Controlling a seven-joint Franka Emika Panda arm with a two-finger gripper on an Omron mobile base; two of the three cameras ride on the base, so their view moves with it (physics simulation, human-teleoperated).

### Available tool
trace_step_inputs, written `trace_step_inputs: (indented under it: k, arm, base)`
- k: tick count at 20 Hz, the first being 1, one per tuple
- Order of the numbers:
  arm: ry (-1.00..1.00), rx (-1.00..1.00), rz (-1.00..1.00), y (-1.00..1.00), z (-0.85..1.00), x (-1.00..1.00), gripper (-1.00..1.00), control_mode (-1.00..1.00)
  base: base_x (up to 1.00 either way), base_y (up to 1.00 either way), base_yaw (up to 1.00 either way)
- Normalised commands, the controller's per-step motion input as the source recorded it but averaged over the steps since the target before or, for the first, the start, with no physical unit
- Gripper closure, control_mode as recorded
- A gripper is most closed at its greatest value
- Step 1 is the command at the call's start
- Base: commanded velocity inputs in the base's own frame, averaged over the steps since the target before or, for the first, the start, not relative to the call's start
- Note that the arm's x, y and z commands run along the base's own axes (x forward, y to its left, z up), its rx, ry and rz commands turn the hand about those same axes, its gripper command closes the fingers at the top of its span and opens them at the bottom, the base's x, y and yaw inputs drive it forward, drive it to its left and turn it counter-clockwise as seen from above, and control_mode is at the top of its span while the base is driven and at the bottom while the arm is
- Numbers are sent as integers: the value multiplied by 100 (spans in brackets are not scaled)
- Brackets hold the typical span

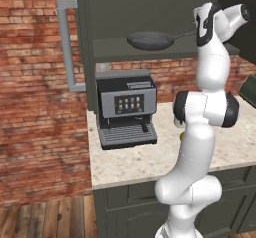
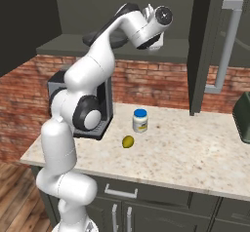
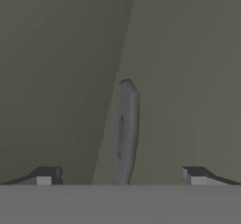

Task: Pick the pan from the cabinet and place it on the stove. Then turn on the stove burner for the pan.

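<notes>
Reaching high, claw (image 3: 120,176) spread astride pan (image 1: 150,40) handle

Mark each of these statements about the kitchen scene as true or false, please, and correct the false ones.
1. The pan sits on a shelf inside the open cabinet. True.
2. The gripper is shut on the pan's handle. False: its jaws stand wide open, the handle between the fingertips, ungripped.
3. A coffee machine stands on the counter below the pan. True.
4. The blue-lidded jar lies on its side. False: it stands upright.
5. A small yellow-green fruit lies near the jar. True.
</notes>
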Motion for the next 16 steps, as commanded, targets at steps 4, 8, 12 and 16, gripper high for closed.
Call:
trace_step_inputs:
  k: [4, 8, 12, 16]
  arm:
    - [-3, 0, 1, 12, -13, 29, -100, -100]
    - [-3, 0, 1, 11, -12, 27, -100, -100]
    - [-3, 0, 1, 11, -13, 24, -100, -100]
    - [-4, 0, 1, 5, -16, 23, -100, -100]
  base:
    - [0, 0, 0]
    - [0, 0, 0]
    - [0, 0, 0]
    - [0, 0, 0]
